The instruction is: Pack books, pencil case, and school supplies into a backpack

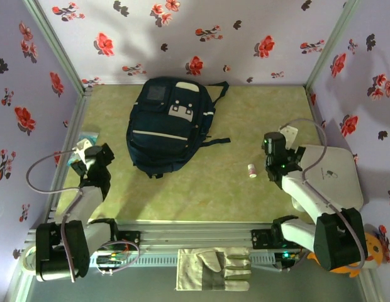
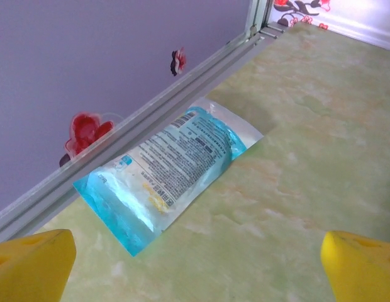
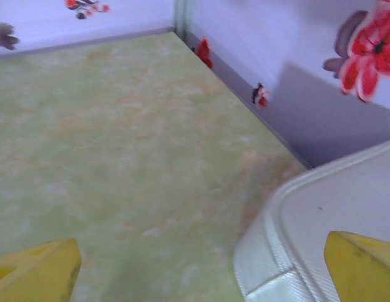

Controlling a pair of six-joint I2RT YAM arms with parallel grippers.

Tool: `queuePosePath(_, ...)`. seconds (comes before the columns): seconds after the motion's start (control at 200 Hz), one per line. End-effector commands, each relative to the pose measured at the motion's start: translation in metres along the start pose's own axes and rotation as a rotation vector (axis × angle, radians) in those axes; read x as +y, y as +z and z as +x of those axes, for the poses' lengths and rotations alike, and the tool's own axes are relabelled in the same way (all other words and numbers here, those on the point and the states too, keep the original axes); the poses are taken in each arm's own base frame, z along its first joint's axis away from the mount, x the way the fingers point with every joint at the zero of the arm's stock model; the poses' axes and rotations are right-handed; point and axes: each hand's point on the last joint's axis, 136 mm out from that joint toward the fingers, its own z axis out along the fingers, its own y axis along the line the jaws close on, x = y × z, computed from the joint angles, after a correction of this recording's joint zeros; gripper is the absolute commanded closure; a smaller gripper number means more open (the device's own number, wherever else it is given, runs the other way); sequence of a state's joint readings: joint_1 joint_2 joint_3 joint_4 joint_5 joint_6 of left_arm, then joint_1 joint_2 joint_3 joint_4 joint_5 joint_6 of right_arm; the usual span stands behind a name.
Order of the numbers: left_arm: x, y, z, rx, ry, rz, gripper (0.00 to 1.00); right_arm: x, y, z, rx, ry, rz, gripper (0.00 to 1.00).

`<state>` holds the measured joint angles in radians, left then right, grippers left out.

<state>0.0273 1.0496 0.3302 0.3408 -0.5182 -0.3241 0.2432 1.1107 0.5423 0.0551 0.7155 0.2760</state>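
Note:
The dark navy backpack (image 1: 170,126) lies flat in the middle of the table, its grey-white patches facing up. One of the school supplies, a tiny white tube with a pink end (image 1: 252,170), rests on the mat between the backpack and my right arm. My left gripper (image 1: 93,154) hovers near the left wall, open, its yellow fingertips (image 2: 31,267) wide apart over bare mat. My right gripper (image 1: 275,146) is open too, its fingertips (image 3: 365,267) spread beside a white fabric bag's corner. The books and the pencil case are out of view.
A pale blue plastic packet (image 2: 163,176) lies against the left wall rail, just ahead of my left gripper. A white fabric bag lies at the right under my right arm. A work glove (image 1: 214,269) lies in front of the arm bases.

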Motion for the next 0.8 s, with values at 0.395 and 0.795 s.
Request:
queuePosePath(0.395,-0.068,0.008,0.000,-0.193,0.136,0.375,0.00,0.010,0.029,0.020,-0.130,-0.018,-0.149,0.01)
queuePosePath(0.795,-0.085,0.024,0.023,-0.151,0.178,0.436,0.00,0.044,0.049,0.022,-0.178,-0.021,-0.308,0.01)
